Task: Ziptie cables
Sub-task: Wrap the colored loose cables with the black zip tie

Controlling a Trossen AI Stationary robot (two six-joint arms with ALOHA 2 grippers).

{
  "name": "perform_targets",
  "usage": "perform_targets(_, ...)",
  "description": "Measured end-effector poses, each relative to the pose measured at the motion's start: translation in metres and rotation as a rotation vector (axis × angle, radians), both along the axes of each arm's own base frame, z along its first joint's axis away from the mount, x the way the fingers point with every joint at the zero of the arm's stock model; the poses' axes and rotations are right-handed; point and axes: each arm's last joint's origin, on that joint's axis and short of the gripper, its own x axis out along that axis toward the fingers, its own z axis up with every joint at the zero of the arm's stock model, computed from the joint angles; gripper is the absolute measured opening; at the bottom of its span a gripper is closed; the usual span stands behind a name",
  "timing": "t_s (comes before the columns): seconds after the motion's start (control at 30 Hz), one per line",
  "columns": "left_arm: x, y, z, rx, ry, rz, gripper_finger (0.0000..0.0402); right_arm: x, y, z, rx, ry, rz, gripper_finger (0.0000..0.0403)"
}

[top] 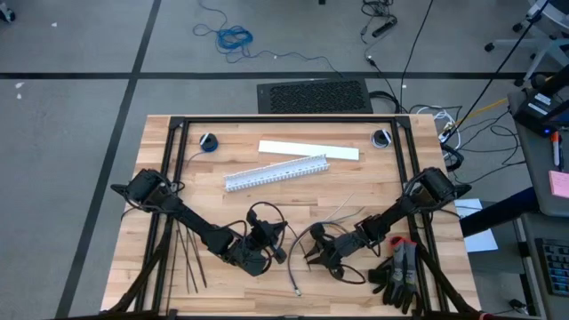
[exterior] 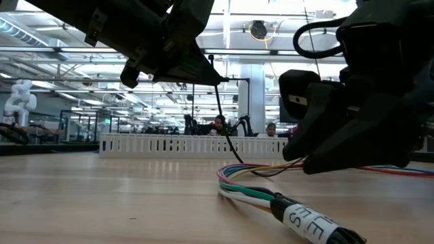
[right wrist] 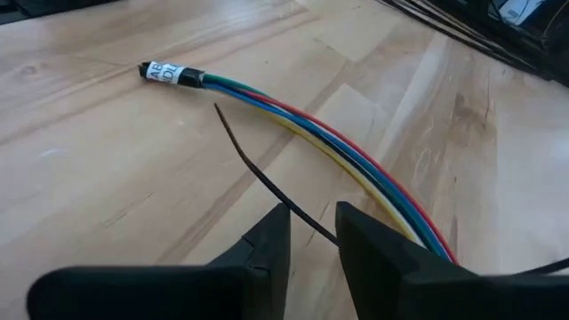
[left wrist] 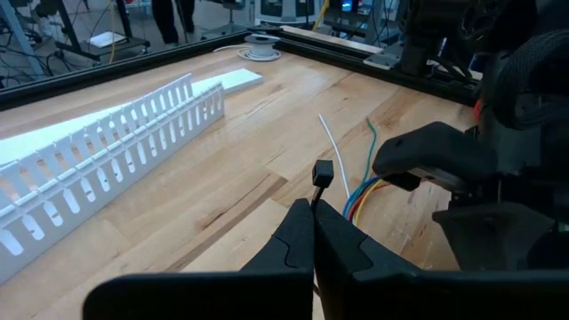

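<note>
Cables (right wrist: 338,147): light, limp coloured bundle lying on the surface (top: 373,191) between both hands, best gripped mid-length; ziptie (right wrist: 267,187), thin, stiff, springy, pinched in closed left hand (left wrist: 314,233), threading between slightly parted fingers of right hand (right wrist: 313,233).

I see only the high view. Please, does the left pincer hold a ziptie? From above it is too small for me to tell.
Observer: Yes. The left pincer is shut on a ziptie; its square head sticks out past the fingertips.
Operator: And the right pincer?
Observer: The right pincer is open. A thin black strip runs between its fingers, next to the cables.
Operator: Do the cables carry a label?
Observer: Yes, a white label with black letters sits near their end.
</note>
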Motion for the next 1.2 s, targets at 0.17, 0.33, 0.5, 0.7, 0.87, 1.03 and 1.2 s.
perform_targets(0.17, 0.000, 0.000, 0.000, 0.000, 0.000, 0.000, 0.0000, 0.003, 0.001, -0.002, 0.006, 0.003, -0.005, 0.0051)
perform_targets(0.33, 0.000, 0.000, -0.001, 0.032, 0.026, -0.009, 0.0000, 0.004, -0.001, -0.001, 0.049, 0.012, -0.039, 0.0005)
perform_targets(0.5, -0.003, -0.003, -0.001, 0.202, 0.133, -0.069, 0.0000, 0.009, -0.007, 0.001, 0.176, 0.020, -0.113, 0.0001)
perform_targets(0.7, -0.005, -0.008, -0.001, 0.354, 0.226, -0.129, 0.0000, 0.017, -0.017, 0.008, 0.438, 0.057, -0.146, 0.0000)
perform_targets(0.87, -0.005, -0.009, -0.001, 0.429, 0.281, -0.175, 0.0000, 0.025, -0.031, 0.015, 0.643, 0.077, -0.134, 0.0000)
perform_targets(1.03, -0.005, -0.010, -0.001, 0.441, 0.299, -0.211, 0.0000, 0.031, -0.047, 0.021, 0.753, 0.097, -0.152, 0.0000)
perform_targets(1.2, -0.006, -0.011, -0.002, 0.469, 0.320, -0.232, 0.0000, 0.034, -0.057, 0.025, 0.800, 0.101, -0.170, 0.0000)
